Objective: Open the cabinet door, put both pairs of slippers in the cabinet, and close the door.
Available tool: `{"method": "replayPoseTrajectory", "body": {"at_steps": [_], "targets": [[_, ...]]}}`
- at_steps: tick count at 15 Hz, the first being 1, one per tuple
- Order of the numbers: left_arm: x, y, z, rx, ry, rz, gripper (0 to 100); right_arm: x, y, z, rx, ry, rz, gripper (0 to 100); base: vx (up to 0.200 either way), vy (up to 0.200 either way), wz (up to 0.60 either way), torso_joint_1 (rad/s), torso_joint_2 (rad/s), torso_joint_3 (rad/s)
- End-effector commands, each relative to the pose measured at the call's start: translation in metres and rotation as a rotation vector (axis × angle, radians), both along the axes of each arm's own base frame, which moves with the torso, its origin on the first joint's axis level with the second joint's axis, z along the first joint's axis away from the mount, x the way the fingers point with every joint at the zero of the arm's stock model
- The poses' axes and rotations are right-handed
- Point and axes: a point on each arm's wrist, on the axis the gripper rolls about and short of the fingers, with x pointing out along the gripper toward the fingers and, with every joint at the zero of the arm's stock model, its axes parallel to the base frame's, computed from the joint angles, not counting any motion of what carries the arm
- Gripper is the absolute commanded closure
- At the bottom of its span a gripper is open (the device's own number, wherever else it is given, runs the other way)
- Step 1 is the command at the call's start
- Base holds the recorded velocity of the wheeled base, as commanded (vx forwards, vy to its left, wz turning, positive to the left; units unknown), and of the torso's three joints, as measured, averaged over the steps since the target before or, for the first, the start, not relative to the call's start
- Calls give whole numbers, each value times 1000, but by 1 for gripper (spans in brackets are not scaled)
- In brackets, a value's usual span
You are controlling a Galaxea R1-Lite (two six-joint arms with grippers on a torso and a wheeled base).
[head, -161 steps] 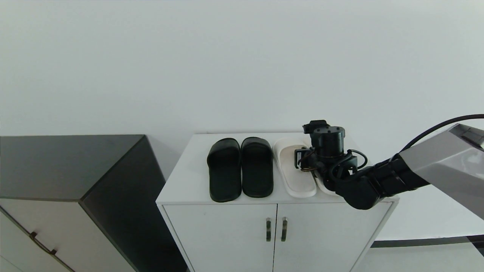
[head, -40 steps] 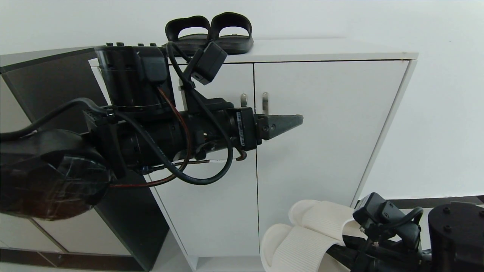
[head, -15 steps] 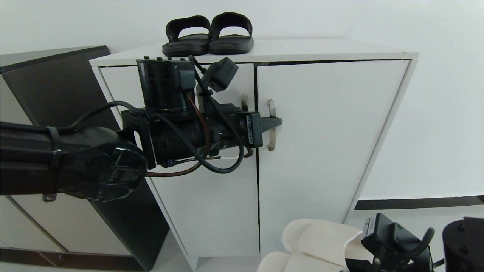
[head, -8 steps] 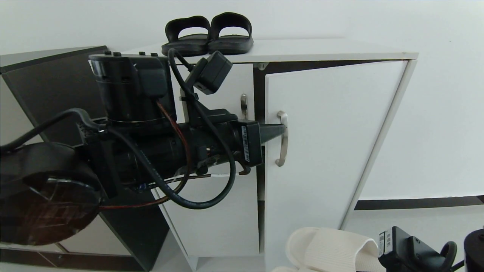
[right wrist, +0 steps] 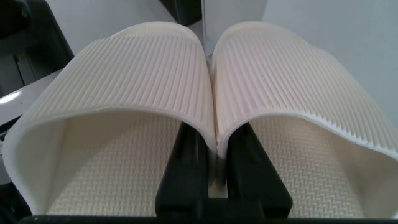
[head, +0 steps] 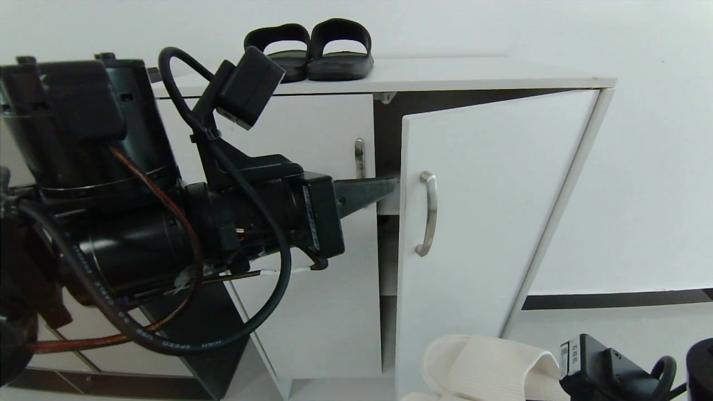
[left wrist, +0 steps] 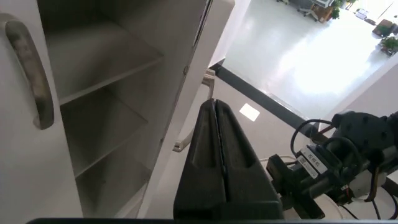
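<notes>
Fingers [right wrist: 186,171] of the right gripper [right wrist: 215,155] are clamping the two inner side walls of the white slippers [right wrist: 124,74] against each other, so a single pinch is carrying the whole pair. That pair [head: 490,362] is hanging low in front of the cabinet [head: 479,69], near the bottom of the right door [head: 490,223]. It is probably being parked there so it can go straight in once the opening is wide enough.

Over on the left gripper [left wrist: 216,109], both fingers [left wrist: 202,146] are pressing flat together and grasping nothing. Its narrow tip [head: 391,187] is sitting at the free edge of the right door, in the dark gap, while the door handle [head: 428,214] is hanging apart from it, ungripped. Judging by this pose, the closed wedge is working as a pry against the door's edge rather than as a clamp on the handle.

The right door is standing partly open, exposing an inner shelf [left wrist: 102,68]; the left door [head: 328,133] is lying closed. Up on the cabinet's top, the black slippers [head: 309,47] are resting side by side, awaiting their turn.
</notes>
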Motion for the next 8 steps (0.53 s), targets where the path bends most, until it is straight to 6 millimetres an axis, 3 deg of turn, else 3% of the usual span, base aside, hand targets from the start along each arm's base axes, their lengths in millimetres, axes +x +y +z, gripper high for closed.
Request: {"method": "replayPoseTrajectory", "body": {"at_steps": [1,4,8], "targets": [[5,3,0,0,1,21,100,0,0,-1,-5,4,0,100,0,0,0,0,0,0],[27,2,-7,14,17,65,100,-2,-1,-2,-43,29,-1,100,0,0,0,0,0,0],[56,-17,-10,17,21,72,100,-3,1,-3,-92,43,-15,100,0,0,0,0,0,0]]}}
